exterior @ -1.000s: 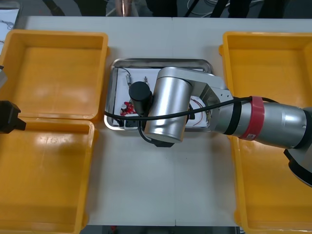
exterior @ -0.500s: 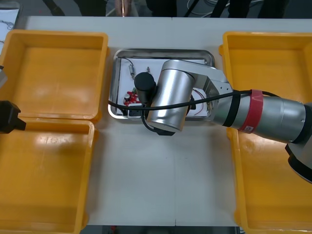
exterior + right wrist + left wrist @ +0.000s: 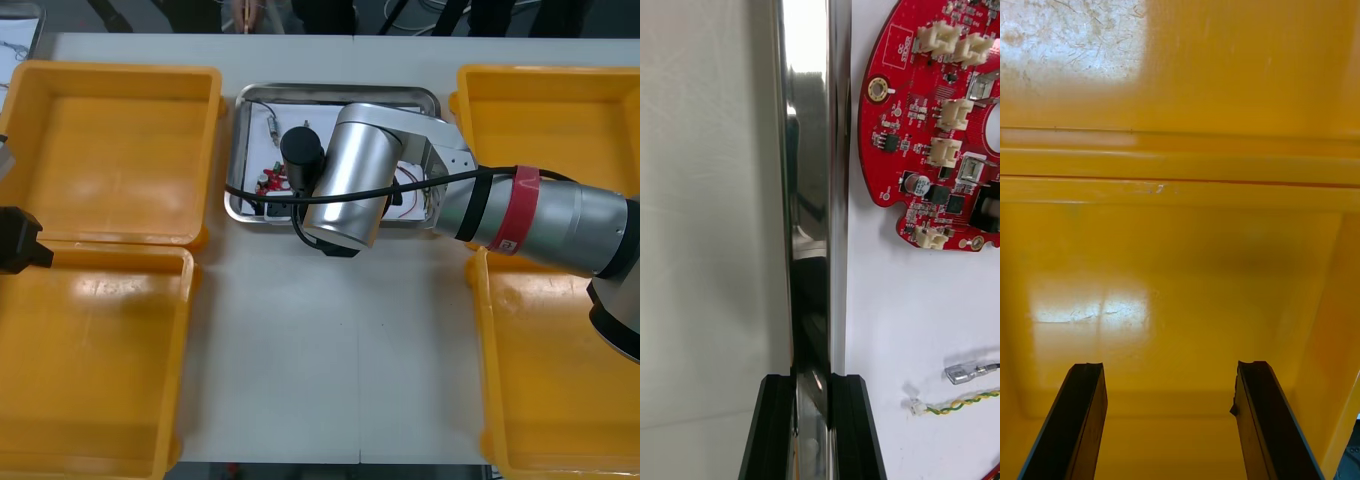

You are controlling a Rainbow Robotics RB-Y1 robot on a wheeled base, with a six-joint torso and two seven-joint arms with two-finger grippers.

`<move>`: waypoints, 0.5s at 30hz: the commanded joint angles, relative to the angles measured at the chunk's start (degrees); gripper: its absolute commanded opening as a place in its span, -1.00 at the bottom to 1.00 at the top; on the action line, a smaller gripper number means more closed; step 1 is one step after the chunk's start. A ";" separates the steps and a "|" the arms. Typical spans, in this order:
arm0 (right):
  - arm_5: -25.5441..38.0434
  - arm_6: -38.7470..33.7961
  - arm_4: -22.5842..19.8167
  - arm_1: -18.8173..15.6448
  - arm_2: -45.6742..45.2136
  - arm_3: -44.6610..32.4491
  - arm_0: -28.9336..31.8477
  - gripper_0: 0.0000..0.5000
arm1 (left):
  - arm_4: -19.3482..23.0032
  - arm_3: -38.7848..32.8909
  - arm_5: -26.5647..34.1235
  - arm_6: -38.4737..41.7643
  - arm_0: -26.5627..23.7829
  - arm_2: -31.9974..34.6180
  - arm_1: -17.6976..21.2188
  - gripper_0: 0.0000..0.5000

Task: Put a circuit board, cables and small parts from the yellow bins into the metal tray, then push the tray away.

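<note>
The metal tray (image 3: 340, 91), white inside, lies between the yellow bins near the table's far edge. It holds a round red circuit board (image 3: 271, 183), a red and yellow cable (image 3: 410, 194) and a small metal part (image 3: 272, 130). My right arm (image 3: 345, 185) reaches over the tray's near side. In the right wrist view my right gripper (image 3: 812, 379) is shut on the tray's shiny rim (image 3: 816, 187), with one finger on each side. Inside the rim lie the board (image 3: 932, 127), a small metal part (image 3: 966, 371) and a cable end (image 3: 962, 403). My left gripper (image 3: 1169, 367) hangs open over a bin floor.
Two yellow bins (image 3: 110, 150) (image 3: 90, 360) stand at the left, two more (image 3: 550, 120) (image 3: 560, 380) at the right. My left arm (image 3: 18, 240) is parked at the left edge, over the seam between the left bins. Bare table (image 3: 330, 350) stretches in front of the tray.
The tray has slid toward the table's far edge, my right arm moving with it while holding the rim. The left arm has stayed still.
</note>
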 commanded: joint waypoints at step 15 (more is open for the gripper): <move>-8.72 5.78 -1.75 -0.92 0.15 7.96 -6.66 -1.00 | -0.05 -1.62 0.40 -5.37 1.39 1.78 2.73 1.00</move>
